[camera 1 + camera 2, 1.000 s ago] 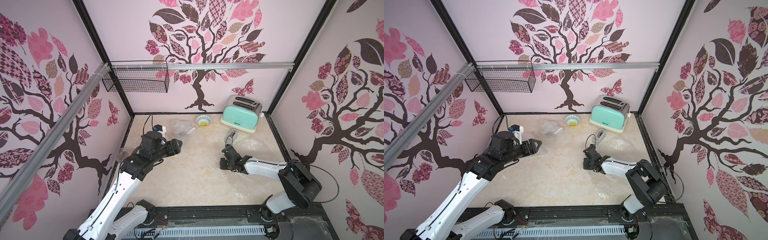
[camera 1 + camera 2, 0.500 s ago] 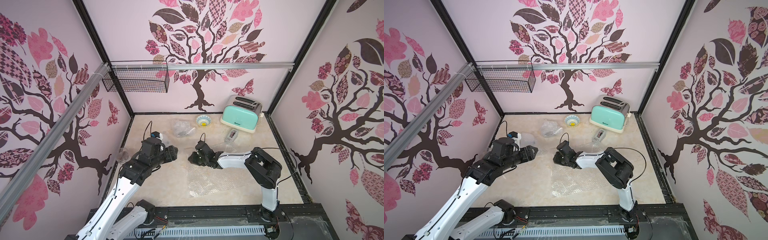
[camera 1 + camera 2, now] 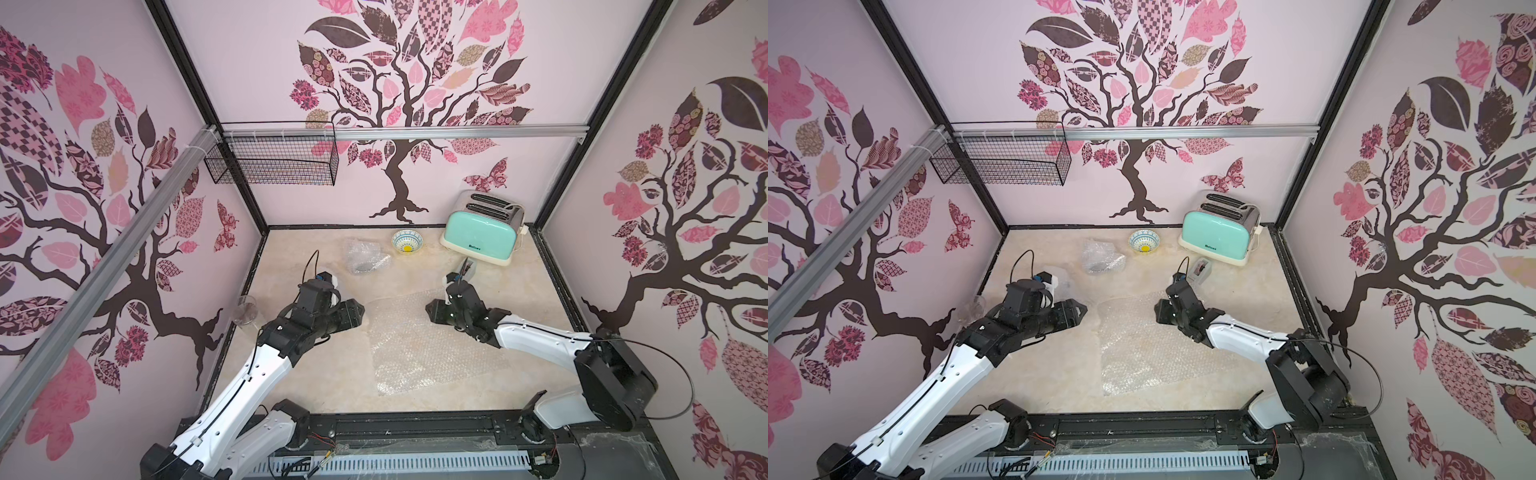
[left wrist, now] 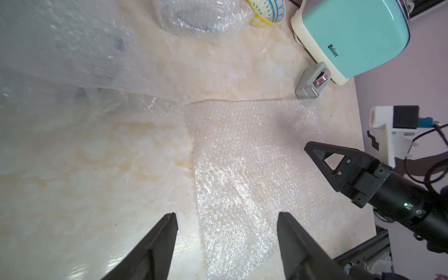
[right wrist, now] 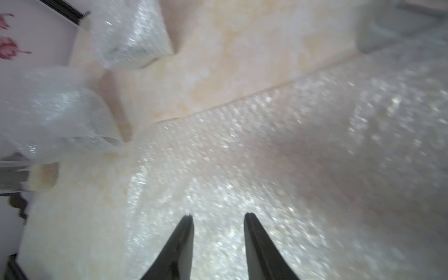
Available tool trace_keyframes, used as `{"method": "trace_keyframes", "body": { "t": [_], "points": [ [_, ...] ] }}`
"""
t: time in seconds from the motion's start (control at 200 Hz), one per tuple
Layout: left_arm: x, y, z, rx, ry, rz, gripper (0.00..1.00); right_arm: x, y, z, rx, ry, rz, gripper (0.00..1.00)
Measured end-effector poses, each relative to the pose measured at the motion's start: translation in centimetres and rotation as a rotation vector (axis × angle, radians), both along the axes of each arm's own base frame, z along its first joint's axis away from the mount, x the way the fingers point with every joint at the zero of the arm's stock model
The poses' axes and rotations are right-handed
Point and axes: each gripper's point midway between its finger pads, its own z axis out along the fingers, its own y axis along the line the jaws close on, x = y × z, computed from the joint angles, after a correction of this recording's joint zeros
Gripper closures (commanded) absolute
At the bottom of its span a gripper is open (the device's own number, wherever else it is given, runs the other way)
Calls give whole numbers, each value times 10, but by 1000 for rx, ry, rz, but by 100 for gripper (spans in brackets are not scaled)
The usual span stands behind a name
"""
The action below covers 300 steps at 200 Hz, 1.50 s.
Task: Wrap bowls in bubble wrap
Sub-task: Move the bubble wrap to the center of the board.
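a flat sheet of bubble wrap [image 3: 415,340] lies spread out on the middle of the tabletop [image 3: 316,374], reaching toward the front edge. the left claw [image 4: 226,215] is open wide and holds nothing; it hangs over the sheet's left edge. the right claw [image 5: 218,215] is open partway, with nothing between its tips, and it hangs over the sheet's back right part. in both top views the two claws point at each other across the sheet. one bare bowl [image 3: 1144,242], blue and white with a yellow middle, sits by the back edge. just left of it is a crumpled bubble wrap bundle [image 3: 363,257] with something blue showing through. a second bundle [image 3: 1059,276] sits near the left edge, behind the left arm. a mint green toaster [image 3: 482,239] stands in the back right corner. a clear glass [image 3: 247,309] stands at the left edge.
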Motion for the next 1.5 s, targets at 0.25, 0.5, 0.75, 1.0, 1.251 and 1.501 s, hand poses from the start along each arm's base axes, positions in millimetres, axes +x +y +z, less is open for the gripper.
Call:
{"method": "trace_keyframes", "body": {
  "t": [0.25,0.5,0.75,1.0,1.251,1.501],
  "points": [
    [-11,-30,-41,-18,108,-87,31,-59,-8,-54,-45,150,71,73],
    [-5,-25,-42,12,86,-63,31,-80,31,-54,54,178,143,73],
    [0,-24,-49,32,90,-53,32,-71,42,-43,78,172,140,62],
    [-1,-23,-58,39,103,-53,32,20,38,29,143,-10,36,58],
    [-2,-22,-62,44,107,-50,31,161,12,59,166,-94,-143,51],
    [-3,-21,-63,45,109,-50,32,237,21,36,165,-61,-216,51]
  ]
}}
